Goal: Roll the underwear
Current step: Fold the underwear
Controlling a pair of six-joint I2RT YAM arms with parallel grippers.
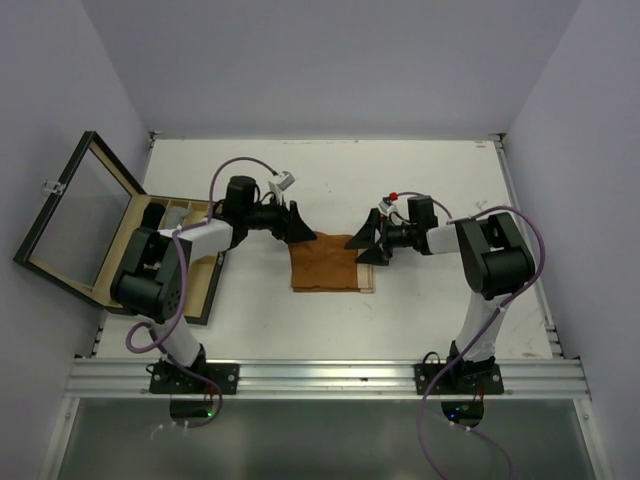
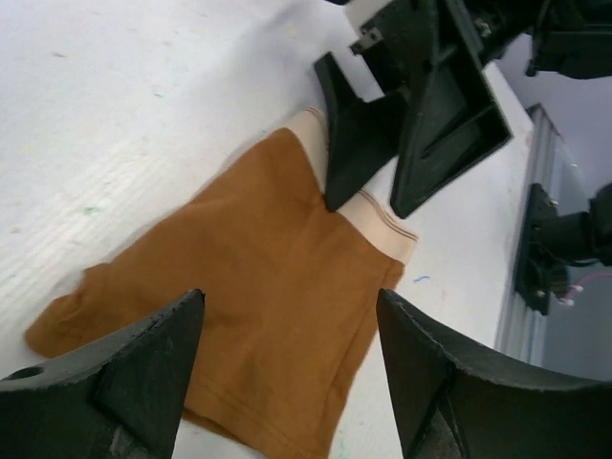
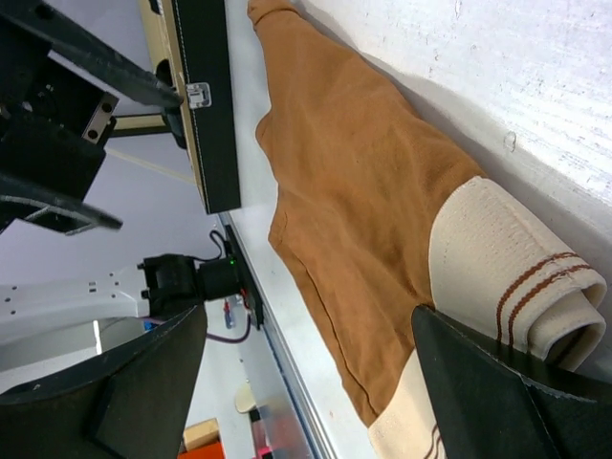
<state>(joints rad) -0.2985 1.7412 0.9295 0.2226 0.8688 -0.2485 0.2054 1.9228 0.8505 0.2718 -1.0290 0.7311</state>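
Note:
The orange-brown underwear (image 1: 325, 263) lies flat in the middle of the white table, its cream striped waistband (image 3: 507, 268) on the right side and curled over into a small fold. My left gripper (image 1: 300, 222) hovers over the garment's far left corner, and its jaws stand open astride the cloth (image 2: 258, 287) with nothing pinched. My right gripper (image 1: 368, 240) is open at the waistband end. One of its fingertips (image 3: 449, 354) rests against the folded band; the other hangs off the cloth. The left wrist view shows the right gripper (image 2: 363, 206) touching the waistband (image 2: 382, 225).
A compartmented wooden box (image 1: 180, 262) stands at the table's left edge with its glass lid (image 1: 75, 220) swung open to the left. Its dark side (image 3: 206, 105) shows in the right wrist view. An aluminium rail (image 1: 330, 375) runs along the near edge.

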